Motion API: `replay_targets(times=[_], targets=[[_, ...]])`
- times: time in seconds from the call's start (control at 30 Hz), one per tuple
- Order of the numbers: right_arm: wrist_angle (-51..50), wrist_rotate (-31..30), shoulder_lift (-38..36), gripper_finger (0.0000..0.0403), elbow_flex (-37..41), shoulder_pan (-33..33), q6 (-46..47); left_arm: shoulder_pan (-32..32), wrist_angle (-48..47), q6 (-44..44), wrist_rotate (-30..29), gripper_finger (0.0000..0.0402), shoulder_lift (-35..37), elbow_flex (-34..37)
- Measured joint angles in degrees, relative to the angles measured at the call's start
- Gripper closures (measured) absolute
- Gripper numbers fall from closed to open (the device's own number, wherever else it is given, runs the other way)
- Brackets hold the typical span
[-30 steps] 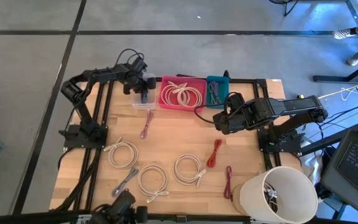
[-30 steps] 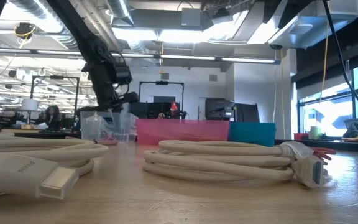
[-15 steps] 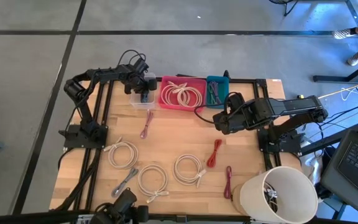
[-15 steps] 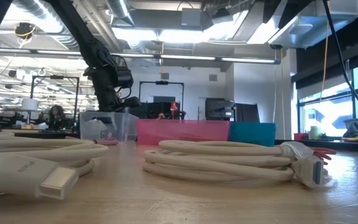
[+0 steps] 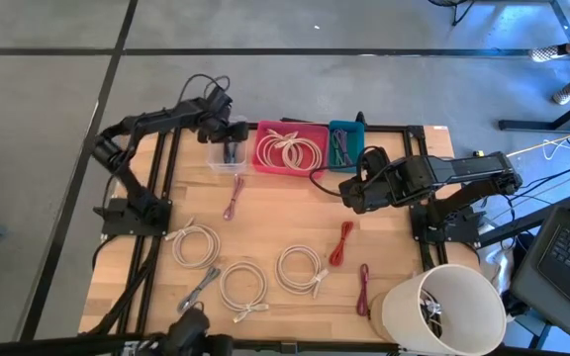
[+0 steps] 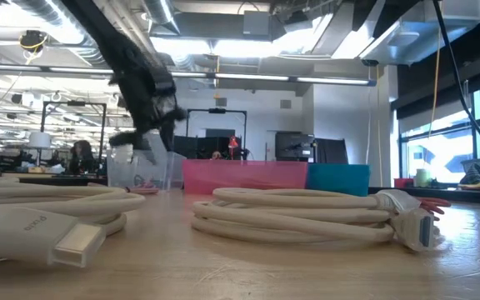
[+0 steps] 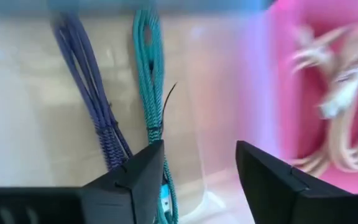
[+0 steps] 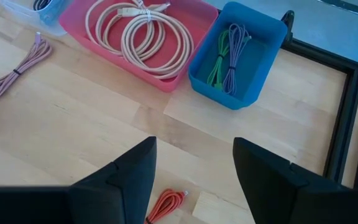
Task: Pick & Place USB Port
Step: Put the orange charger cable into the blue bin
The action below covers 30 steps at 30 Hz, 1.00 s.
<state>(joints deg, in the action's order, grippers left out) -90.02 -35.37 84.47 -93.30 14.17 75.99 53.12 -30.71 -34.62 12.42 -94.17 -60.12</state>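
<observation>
High view: the left gripper (image 5: 228,132) hovers over the clear bin (image 5: 227,156) at the table's (image 5: 275,222) far edge, beside the pink bin (image 5: 291,148); the right gripper (image 5: 349,193) waits mid-table.

Left wrist view: fingers (image 7: 137,180) spread wide, empty, above a teal cable (image 7: 149,93) and purple cable (image 7: 91,102) lying inside.

Right wrist view: fingers (image 8: 129,175) wide, holding nothing, facing a blue bin (image 8: 236,56).
</observation>
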Motion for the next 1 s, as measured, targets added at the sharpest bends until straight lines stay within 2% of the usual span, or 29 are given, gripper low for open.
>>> replay_targets(times=[0.13, 0.3, 0.57, 0.73, 0.83, 1.0], targets=[[0.01, 0.0, 0.0, 0.0188, 0.0, -0.01, 0.0, -0.87, -2.3, 2.49, -4.5, 0.0207, 9.55, 0.0], [0.0, 0.0, 0.0, 0.0188, 0.0, -0.02, 0.01, -4.21, -8.86, 6.39, -5.88, 0.0206, 22.82, -0.02], [0.02, 1.16, 0.0, 0.0188, 0.0, -0.02, 1.93, -15.57, -24.0, 2.61, -9.72, 0.0206, 41.12, -0.04], [0.01, 8.85, 0.12, 0.0188, 0.03, 0.0, 8.87, -23.6, -34.99, -3.55, -11.56, 0.0206, 47.1, -0.04], [1.26, 15.03, 0.33, 0.0188, 2.4, 1.0, 14.39, -28.98, -36.44, -6.26, -14.87, 0.0206, 49.01, -0.04], [14.6, 23.69, 0.42, 0.0188, 13.07, 4.57, 21.3, -33.68, -36.4, -8.27, -24.04, 0.0206, 50.66, -0.04]])
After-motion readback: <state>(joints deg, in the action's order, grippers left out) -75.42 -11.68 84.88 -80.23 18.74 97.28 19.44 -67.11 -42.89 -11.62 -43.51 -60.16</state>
